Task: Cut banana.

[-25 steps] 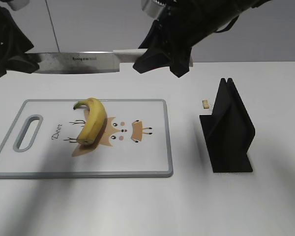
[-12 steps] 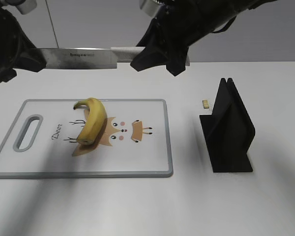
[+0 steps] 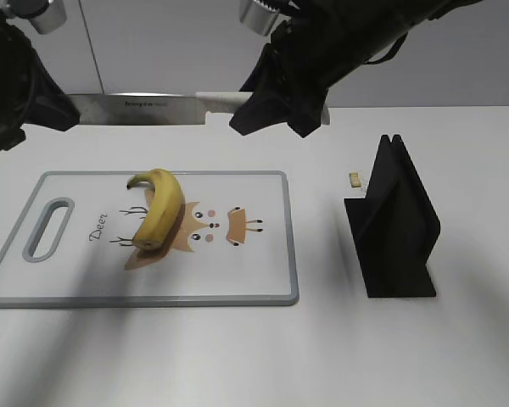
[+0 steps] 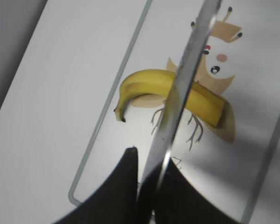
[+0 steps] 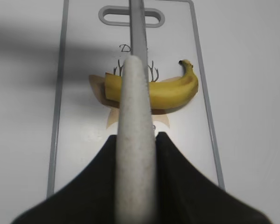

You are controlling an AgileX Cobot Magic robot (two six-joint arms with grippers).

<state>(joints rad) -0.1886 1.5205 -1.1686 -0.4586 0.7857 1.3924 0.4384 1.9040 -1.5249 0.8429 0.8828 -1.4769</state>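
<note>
Both grippers pinch the knife [image 3: 153, 105], left gripper [image 4: 147, 179] on the blade and right gripper [image 5: 135, 144] on the handle, shifting it slightly, still high above the uncut banana [image 3: 157, 208] on the cutting board [image 3: 254, 263].

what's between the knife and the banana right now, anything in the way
Nothing visible. The knife hangs in the air above the banana, which lies alone on the cutting board. The right gripper clamps the handle and the left gripper pinches the blade. The black stand sits off to the right.
</note>
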